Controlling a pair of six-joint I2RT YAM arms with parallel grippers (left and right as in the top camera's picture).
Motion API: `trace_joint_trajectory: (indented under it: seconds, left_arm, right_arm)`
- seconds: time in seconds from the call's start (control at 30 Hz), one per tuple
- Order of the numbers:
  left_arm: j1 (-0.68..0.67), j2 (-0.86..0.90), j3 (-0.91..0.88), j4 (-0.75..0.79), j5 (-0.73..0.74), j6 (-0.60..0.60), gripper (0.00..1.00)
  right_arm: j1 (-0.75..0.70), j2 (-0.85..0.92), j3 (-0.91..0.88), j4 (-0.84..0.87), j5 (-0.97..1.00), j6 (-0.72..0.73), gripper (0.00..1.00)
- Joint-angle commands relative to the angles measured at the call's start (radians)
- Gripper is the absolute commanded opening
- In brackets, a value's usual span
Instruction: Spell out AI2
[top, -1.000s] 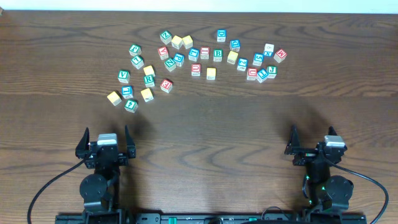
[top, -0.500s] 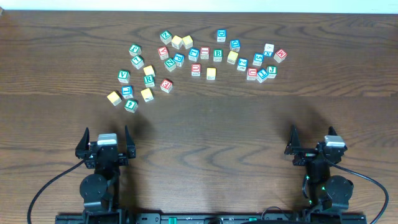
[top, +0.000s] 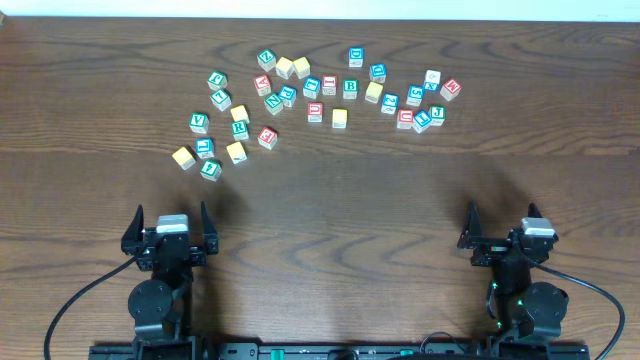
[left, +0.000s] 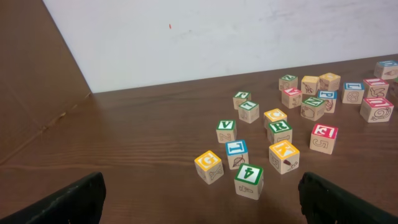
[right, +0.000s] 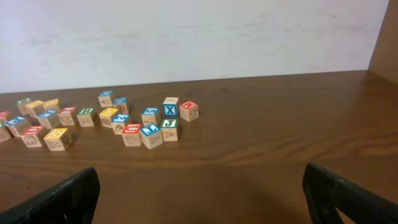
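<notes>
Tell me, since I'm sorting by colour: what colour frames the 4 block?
Green; the 4 block shows best in the left wrist view.

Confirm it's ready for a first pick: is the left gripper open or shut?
Open. On the left gripper, the fingers stand far apart in the overhead view, with nothing between them.

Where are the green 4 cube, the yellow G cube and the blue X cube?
green 4 cube (left: 249, 173): left wrist view, on its top face.
yellow G cube (left: 208, 161): left wrist view, on its top face.
blue X cube (right: 170, 110): right wrist view, on its front face.
</notes>
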Motion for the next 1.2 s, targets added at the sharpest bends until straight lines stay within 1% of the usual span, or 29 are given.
trace_joint_trajectory:
  seconds: [0.0, 0.5, 0.67, 0.8, 0.93, 1.03, 1.1, 1.13, 1.17]
  left_arm:
    - [-0.005, -0.009, -0.016, -0.039, -0.010, 0.013, 0.98]
    - [-0.004, -0.005, 0.018, -0.039, -0.010, -0.037, 0.98]
    - [-0.004, 0.021, 0.044, -0.038, -0.010, -0.071, 0.98]
    - [-0.004, 0.066, 0.103, -0.039, -0.009, -0.074, 0.98]
    - [-0.004, 0.143, 0.190, -0.039, -0.009, -0.074, 0.98]
    - [-0.004, 0.235, 0.277, -0.044, 0.001, -0.093, 0.98]
    - [-0.004, 0.310, 0.341, -0.051, 0.049, -0.093, 0.98]
    - [-0.004, 0.394, 0.413, -0.066, 0.106, -0.093, 0.98]
    - [-0.004, 0.443, 0.457, -0.079, 0.133, -0.097, 0.98]
  right_arm:
    - [0.000, -0.006, -0.002, -0.004, -0.002, -0.008, 0.99]
    - [0.000, -0.006, -0.002, -0.004, -0.002, -0.008, 0.99]
    - [0.000, -0.006, -0.002, -0.004, -0.002, -0.008, 0.99]
    - [0.000, -0.006, -0.002, -0.004, -0.002, -0.008, 0.99]
    - [0.000, -0.006, -0.002, -0.004, -0.002, -0.008, 0.99]
    - [0.000, -0.006, -0.002, -0.004, -0.002, -0.008, 0.99]
    - [0.000, -0.006, -0.002, -0.004, -0.002, -0.008, 0.99]
    - [0.000, -0.006, -0.002, -0.004, -0.002, -0.008, 0.99]
    - [0.000, -0.006, -0.002, -0.004, -0.002, -0.008, 0.99]
